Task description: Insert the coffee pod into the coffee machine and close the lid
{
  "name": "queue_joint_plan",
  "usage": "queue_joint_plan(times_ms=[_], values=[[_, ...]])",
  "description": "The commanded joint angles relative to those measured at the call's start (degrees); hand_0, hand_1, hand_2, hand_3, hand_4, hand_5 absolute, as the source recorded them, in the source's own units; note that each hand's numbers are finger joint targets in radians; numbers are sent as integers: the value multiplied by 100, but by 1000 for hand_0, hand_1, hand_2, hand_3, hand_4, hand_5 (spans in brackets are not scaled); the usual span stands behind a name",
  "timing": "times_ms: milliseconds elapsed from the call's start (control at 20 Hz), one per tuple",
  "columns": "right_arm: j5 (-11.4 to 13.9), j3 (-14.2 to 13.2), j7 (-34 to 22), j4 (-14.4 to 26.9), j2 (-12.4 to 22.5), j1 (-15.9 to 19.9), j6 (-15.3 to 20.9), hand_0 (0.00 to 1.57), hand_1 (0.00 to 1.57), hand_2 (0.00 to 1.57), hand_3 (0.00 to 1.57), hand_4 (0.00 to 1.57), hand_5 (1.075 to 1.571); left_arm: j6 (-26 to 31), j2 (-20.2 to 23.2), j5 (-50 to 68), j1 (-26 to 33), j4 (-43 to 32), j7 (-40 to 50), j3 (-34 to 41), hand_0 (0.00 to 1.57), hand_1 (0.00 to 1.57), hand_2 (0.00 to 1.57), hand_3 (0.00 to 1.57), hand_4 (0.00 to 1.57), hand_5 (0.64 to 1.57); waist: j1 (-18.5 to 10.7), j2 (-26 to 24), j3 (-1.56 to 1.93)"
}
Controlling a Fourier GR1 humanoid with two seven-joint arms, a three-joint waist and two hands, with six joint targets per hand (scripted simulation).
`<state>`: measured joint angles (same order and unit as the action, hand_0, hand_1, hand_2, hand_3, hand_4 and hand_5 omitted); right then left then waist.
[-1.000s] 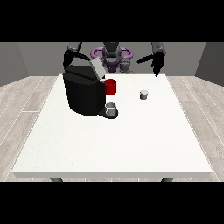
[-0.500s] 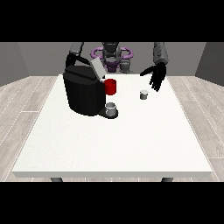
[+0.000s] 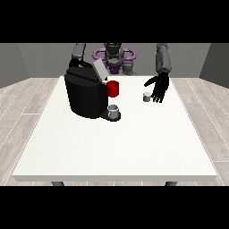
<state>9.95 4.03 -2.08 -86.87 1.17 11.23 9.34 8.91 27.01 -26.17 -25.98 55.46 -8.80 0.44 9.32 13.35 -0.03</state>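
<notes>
Small grey cylindrical coffee pod (image 3: 146, 96) upright on white table (image 3: 134, 143), right of black coffee machine (image 3: 86, 94), lid raised. Hand at view's right (image 3: 158, 87) has descended beside pod, fingers spread, empty.

The hand at the view's right (image 3: 159, 87) hangs low on its outstretched arm — fingers straight and spread.

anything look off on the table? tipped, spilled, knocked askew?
Nothing stands out. The coffee pod stands upright on the table, beside the hand at the view's right, whose fingers are spread. The coffee machine sits square with its lid raised and a cup under the spout. No spill shows.
</notes>
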Motion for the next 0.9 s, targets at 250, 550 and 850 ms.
queue_joint_plan(times_ms=[250, 550, 850], values=[[-228, -165, -135, 435, 76, 227, -162, 0, 0, 0, 0, 0, 1571, -707, -263, -935, -471, -476, 18, -321, 888, 888, 963, 816, 384, 1571, -2, -253, 2], [110, 310, 30, 403, -110, 206, 208, 0, 0, 0, 0, 0, 1571, -1090, -42, -1529, -703, -1192, -447, -431, 817, 817, 956, 799, 368, 1571, 197, 192, -2], [-196, -135, 237, 931, 71, 406, -230, 0, 0, 0, 0, 0, 1571, -870, -230, -2148, -722, -1369, -56, -896, 757, 757, 928, 769, 348, 1571, 86, 57, 3]])
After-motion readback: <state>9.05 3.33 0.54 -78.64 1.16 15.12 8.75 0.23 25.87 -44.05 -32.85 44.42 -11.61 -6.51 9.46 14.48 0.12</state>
